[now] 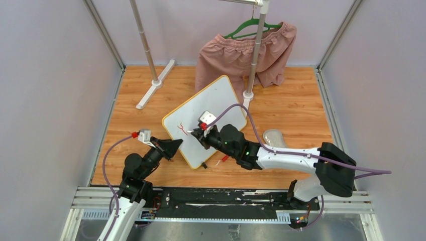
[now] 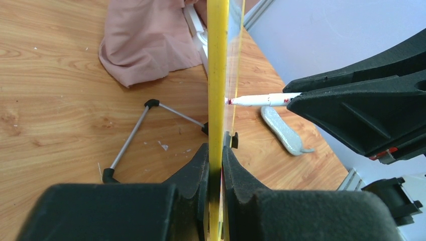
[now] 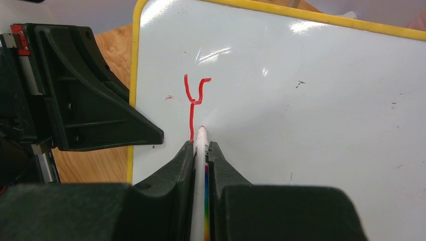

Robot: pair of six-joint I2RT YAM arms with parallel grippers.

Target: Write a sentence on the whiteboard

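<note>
Barely started: the sentence (image 3: 193, 103) is just a red "Y" on the whiteboard (image 1: 221, 100), tilted mid-counter (image 1: 301, 100). The left fingers (image 2: 197, 168) clamp its yellow frame. The right fingers (image 3: 178, 163) pinch the marker (image 3: 202, 148), tip apparently touching beside the Y's stem. The rest is unwritten.

Bright, even light with soft shadows. Glare streaks the whiteboard (image 3: 311, 110) above the right claw (image 3: 202, 144). Nearest the lens the claw's black body blurs slightly; beyond its tips focus is sharp.
</note>
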